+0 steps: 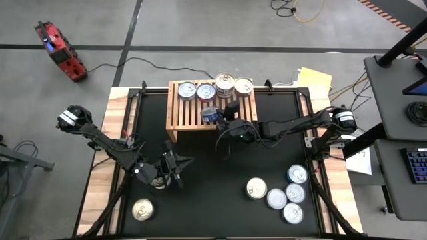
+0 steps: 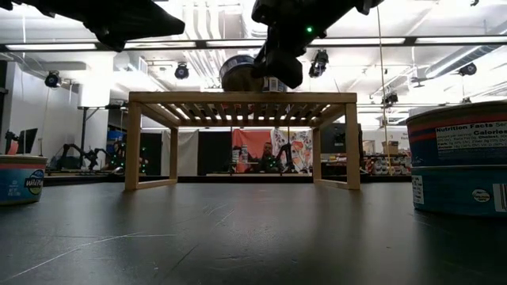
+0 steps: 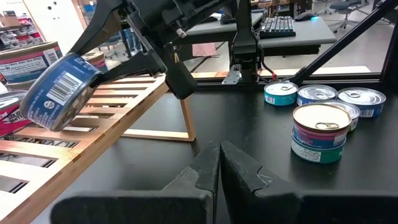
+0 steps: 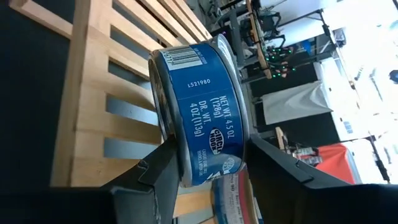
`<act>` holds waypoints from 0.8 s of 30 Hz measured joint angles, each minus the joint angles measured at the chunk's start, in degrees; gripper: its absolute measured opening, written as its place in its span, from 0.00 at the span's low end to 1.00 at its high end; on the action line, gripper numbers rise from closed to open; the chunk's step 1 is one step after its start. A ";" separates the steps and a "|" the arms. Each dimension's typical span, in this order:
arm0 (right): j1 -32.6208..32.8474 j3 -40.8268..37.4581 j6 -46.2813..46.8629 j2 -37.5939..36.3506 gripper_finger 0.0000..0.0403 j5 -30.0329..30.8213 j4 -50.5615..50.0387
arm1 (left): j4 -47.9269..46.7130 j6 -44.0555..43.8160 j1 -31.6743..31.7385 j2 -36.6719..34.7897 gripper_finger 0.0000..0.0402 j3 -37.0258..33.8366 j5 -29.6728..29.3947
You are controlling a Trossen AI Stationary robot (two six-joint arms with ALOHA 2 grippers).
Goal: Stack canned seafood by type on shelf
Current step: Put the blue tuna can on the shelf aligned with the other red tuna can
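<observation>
The light-wood shelf (image 1: 200,107) stands at the table's far middle, with several silver-lidded cans (image 1: 206,91) along its far edge; one of them (image 1: 225,83) is a stack. A blue-labelled can (image 4: 202,118) is tilted over the shelf's near part, between the fingers of my right gripper (image 1: 219,117), which reaches in from the table's right. My left gripper (image 3: 219,149) is shut on nothing, above the table at near left (image 1: 179,164). More cans (image 1: 293,195) stand on the table at near right. My right gripper has the blue can between its two fingers, one finger (image 4: 155,174) at the can's base and the other (image 4: 273,171) at its lid rim (image 4: 244,140). The fingers come nearly level from the table's right. The can is tipped on edge, its lower rim (image 3: 38,119) at the shelf's slats.
A lone can (image 1: 142,211) stands near the table's near left corner. At near right, a two-can stack (image 3: 320,134) stands beside several flat cans (image 3: 317,95). Bare black mat (image 1: 213,193) lies between the two arms. A can (image 2: 20,180) and a stack (image 2: 463,158) flank the low view.
</observation>
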 joint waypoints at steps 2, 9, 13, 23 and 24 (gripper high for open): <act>0.00 0.01 1.16 0.00 0.43 -0.03 -1.17 | -0.05 0.00 0.00 0.00 0.00 0.00 0.00; 0.00 2.10 8.04 0.00 0.49 -0.16 -8.43 | -0.41 -0.01 0.01 0.02 0.00 0.00 0.00; 0.00 2.59 9.64 -0.01 0.53 -0.14 -10.00 | -0.41 0.00 0.00 0.02 0.00 0.00 0.02; 0.02 2.62 12.46 -0.02 0.62 -3.12 -10.17 | -0.41 -0.85 0.00 0.02 0.00 0.00 0.02; 0.02 2.62 12.82 -0.02 0.63 -3.13 -10.18 | -0.41 -0.94 0.00 0.02 0.00 0.00 0.02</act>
